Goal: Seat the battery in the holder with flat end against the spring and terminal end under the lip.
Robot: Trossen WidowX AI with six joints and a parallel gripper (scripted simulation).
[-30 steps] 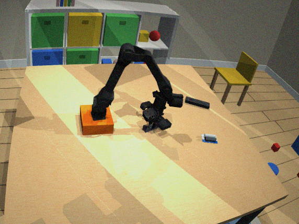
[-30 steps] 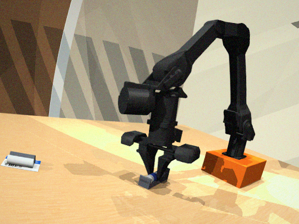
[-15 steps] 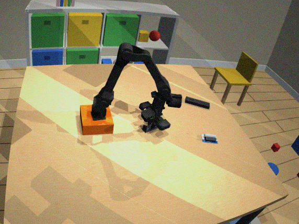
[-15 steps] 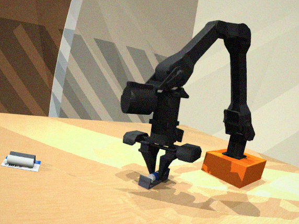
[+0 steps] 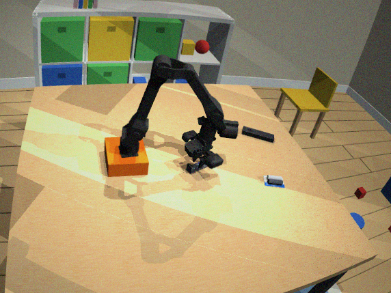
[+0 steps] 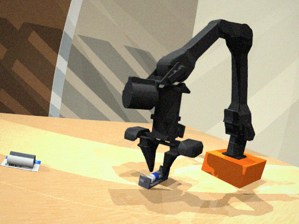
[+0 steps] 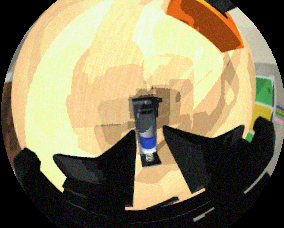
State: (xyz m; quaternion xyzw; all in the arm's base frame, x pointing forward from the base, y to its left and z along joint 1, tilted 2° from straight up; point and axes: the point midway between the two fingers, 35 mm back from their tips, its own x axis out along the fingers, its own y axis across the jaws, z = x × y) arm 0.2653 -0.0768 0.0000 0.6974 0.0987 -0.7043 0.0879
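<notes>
The dark holder (image 5: pixel 192 167) (image 6: pixel 144 181) (image 7: pixel 146 101) stands on the table under the gripper. The battery (image 6: pixel 154 176) (image 7: pixel 148 143), grey and white with a blue band, lies lengthwise in it between the end walls. It looks about level; one end is at the dark lip, the other near the small bright spring. Its exact contact with lip and spring is too small to tell. My gripper (image 6: pixel 158 174) (image 7: pixel 149 131) is open, its fingertips apart on either side of the battery, low over the holder. In the exterior view the right finger overlaps the holder's back end; touching cannot be told.
The orange block (image 5: pixel 127 169) (image 6: pixel 225 167) bears the arm's base. A small card with grey and white cylinders (image 5: pixel 275 181) (image 6: pixel 21 161) lies off to one side of the holder. A black bar (image 5: pixel 258 134) lies near the table's edge.
</notes>
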